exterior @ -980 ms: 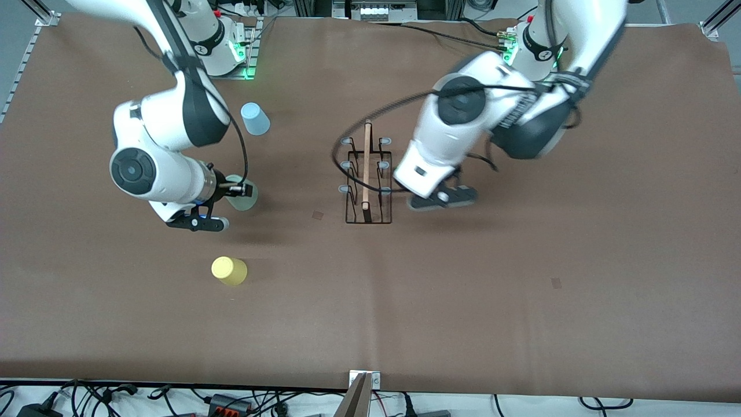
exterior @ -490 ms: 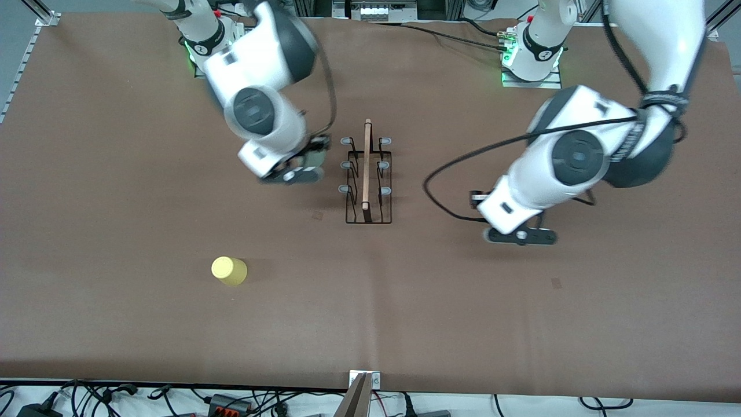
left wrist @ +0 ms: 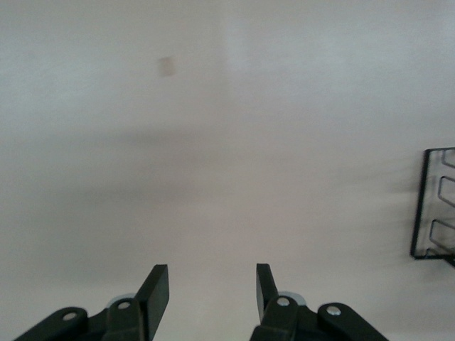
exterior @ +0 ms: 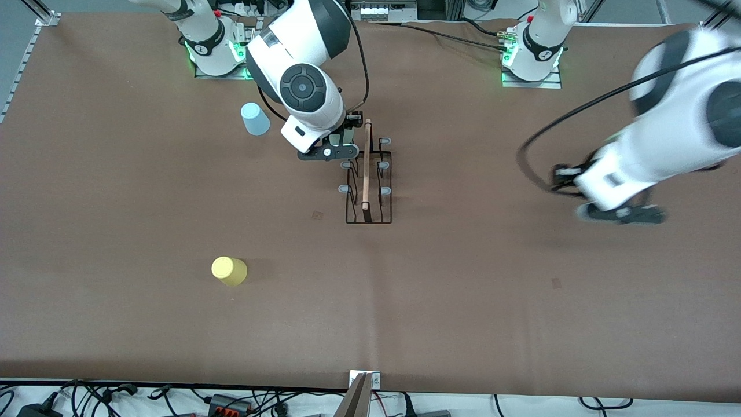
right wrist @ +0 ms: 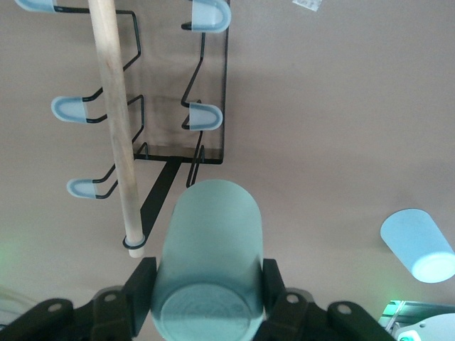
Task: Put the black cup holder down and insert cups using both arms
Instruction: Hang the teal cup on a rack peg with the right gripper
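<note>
The black cup holder (exterior: 369, 174) stands mid-table, with its wooden rod (exterior: 366, 165) on top and pale-tipped prongs. My right gripper (exterior: 347, 134) is over the holder's end nearest the robot bases and is shut on the pale mint green cup (right wrist: 210, 256). In the right wrist view the cup hangs just off the rod's end (right wrist: 134, 245), by the holder's frame (right wrist: 213, 106). The light blue cup (exterior: 255, 119) and the yellow cup (exterior: 228, 270) stand on the table toward the right arm's end. My left gripper (exterior: 605, 204) is open and empty over bare table toward the left arm's end.
The brown mat (exterior: 463, 289) covers the table. The left wrist view shows bare mat, a small mark (left wrist: 167, 66) and one corner of the holder (left wrist: 434, 206). The light blue cup also shows in the right wrist view (right wrist: 418, 245). Cables lie along the front edge (exterior: 231, 399).
My right gripper has carried the mint green cup from its spot toward the right arm's end over to the holder. My left arm has swung away from the holder toward its own end.
</note>
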Controlling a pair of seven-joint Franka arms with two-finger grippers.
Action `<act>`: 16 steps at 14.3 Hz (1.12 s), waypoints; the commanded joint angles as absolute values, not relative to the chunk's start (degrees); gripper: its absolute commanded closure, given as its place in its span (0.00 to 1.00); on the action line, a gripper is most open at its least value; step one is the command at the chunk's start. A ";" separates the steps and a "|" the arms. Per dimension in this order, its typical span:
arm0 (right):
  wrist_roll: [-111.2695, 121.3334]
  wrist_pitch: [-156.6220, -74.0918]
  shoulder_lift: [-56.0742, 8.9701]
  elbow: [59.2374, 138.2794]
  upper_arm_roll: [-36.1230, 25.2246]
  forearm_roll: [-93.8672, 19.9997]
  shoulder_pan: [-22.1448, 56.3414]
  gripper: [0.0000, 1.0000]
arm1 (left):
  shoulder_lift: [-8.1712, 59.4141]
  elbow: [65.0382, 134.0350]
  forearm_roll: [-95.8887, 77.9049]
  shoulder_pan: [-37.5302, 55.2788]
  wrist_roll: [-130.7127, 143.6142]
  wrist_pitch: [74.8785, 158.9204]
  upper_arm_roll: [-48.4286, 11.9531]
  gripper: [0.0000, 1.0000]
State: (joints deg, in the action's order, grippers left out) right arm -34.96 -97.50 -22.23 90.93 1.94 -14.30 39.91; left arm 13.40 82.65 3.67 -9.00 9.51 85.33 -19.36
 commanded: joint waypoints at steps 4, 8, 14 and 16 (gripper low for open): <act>-34.89 -98.96 -24.34 90.44 1.32 -14.77 42.01 0.73 | 5.80 89.82 2.20 -3.52 5.36 83.41 -8.09 0.00; -34.80 -100.02 -26.01 90.53 1.23 -14.68 42.01 0.73 | 5.80 89.03 2.55 -3.86 6.42 83.58 -7.82 0.00; -34.81 -102.83 -28.30 90.53 1.23 -14.59 42.28 0.73 | -5.51 103.84 -0.53 -5.09 6.59 95.40 -5.62 0.00; -34.54 -103.01 -29.26 90.53 1.23 -14.59 42.19 0.72 | -6.07 104.94 -0.62 -7.90 5.98 96.60 -6.59 0.00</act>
State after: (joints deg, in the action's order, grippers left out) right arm -34.92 -102.60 -28.42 90.96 1.67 -14.29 41.66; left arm -1.29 98.55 0.97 -5.39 6.60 93.26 -5.98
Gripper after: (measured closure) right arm 0.352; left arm 0.000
